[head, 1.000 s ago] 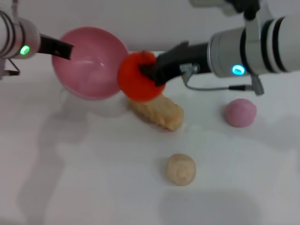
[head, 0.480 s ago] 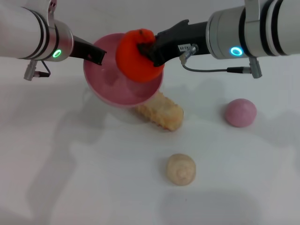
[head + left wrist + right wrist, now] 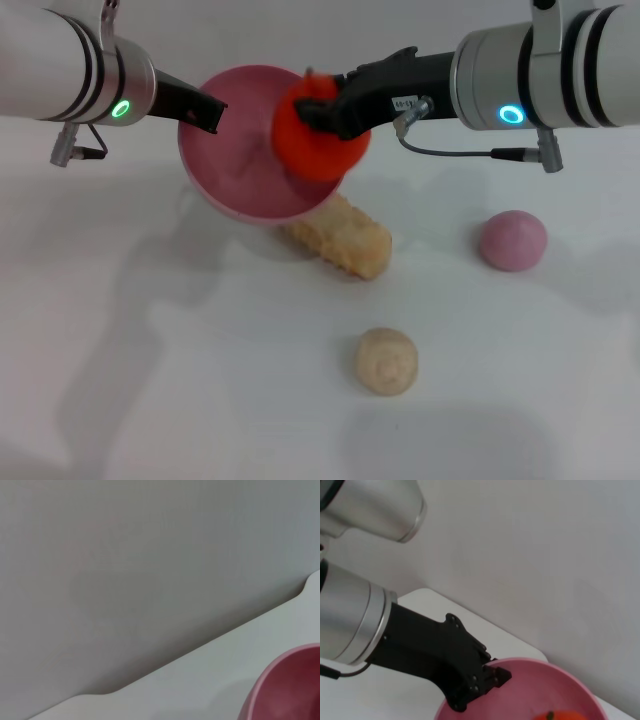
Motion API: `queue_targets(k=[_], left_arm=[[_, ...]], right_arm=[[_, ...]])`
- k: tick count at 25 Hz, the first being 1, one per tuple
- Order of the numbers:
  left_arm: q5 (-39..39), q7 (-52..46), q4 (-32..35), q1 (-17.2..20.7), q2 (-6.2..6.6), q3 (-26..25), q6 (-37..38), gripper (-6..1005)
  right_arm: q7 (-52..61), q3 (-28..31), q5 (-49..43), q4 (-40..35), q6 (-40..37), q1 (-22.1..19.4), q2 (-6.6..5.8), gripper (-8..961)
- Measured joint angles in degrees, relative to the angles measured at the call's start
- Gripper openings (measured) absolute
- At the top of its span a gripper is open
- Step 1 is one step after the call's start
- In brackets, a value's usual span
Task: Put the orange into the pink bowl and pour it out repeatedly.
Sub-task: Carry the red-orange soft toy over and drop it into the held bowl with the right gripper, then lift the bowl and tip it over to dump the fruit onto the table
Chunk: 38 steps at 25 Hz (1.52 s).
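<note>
The pink bowl [image 3: 245, 155] is held off the table, tilted, its opening turned toward the right arm. My left gripper [image 3: 205, 112] is shut on the bowl's left rim. The red-orange orange [image 3: 318, 138] sits at the bowl's right rim, over its opening. My right gripper [image 3: 318, 108] is opening on the orange from the right. In the right wrist view the bowl [image 3: 530, 690] shows with the left gripper [image 3: 482, 680] on its rim and the top of the orange [image 3: 560, 715] just inside. The left wrist view shows only a piece of the bowl [image 3: 290, 690].
A beige bread-like piece [image 3: 340, 238] lies on the white table just under the bowl. A pale pink ball [image 3: 512, 240] lies to the right. A beige ball [image 3: 386, 361] lies nearer the front. The table's back edge and a grey wall are behind.
The left arm has brought the bowl right toward the right arm. The right gripper is now opening to release the orange at the bowl's opening.
</note>
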Motion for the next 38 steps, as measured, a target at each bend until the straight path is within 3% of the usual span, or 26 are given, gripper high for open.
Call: queue_targets(k=[9,14,21,24,26,27,29,31,33,38], left_arm=[[0.10,0.17,-0.01,-0.02,0.05,0.32,0.01,61],[0.49,3.43,0.85,0.21,0.15,0.62,0.71,61],[2.58,8.74,1.50,0.55,0.16,4.52,2.75,62],[8.57,9.42,3.02,0.73,-0.03,10.30,2.90,62],[8.57,9.42,3.02,0.73,-0.03,10.30,2.90,62],[13.38,9.38,4.50,0.99,-0.09,15.60,2.93,62],[18.28,9.39,5.14,1.13,-0.14,20.96,2.77,63],[18.28,9.39,5.14,1.13,-0.14,20.96,2.77,63],[28.53,7.29,5.38,1.67,-0.33,29.07,2.73,63],[43.46,2.74,5.12,4.32,-0.45,37.21,3.72,63]], right_arm=[[0.65,0.76,-0.11,0.03,-1.00,-0.21,0.01,603],[5.18,7.78,-6.97,1.23,-1.89,-3.33,-0.07,614],[4.85,15.86,-15.81,1.45,-9.50,-13.15,-0.23,625],[4.64,17.62,-15.73,1.14,-9.81,-15.89,-0.06,626],[4.64,17.88,-15.70,1.95,-9.83,-16.52,0.03,626],[4.66,17.85,-15.69,2.68,-9.84,-16.55,0.03,626],[4.79,17.61,-15.66,4.03,-9.84,-16.31,-0.03,627],[4.91,17.49,-15.64,5.11,-9.85,-15.89,-0.11,627],[4.91,17.53,-15.63,5.65,-9.91,-15.52,-0.13,627],[4.96,17.78,-15.61,6.62,-10.47,-14.66,-0.17,628]])
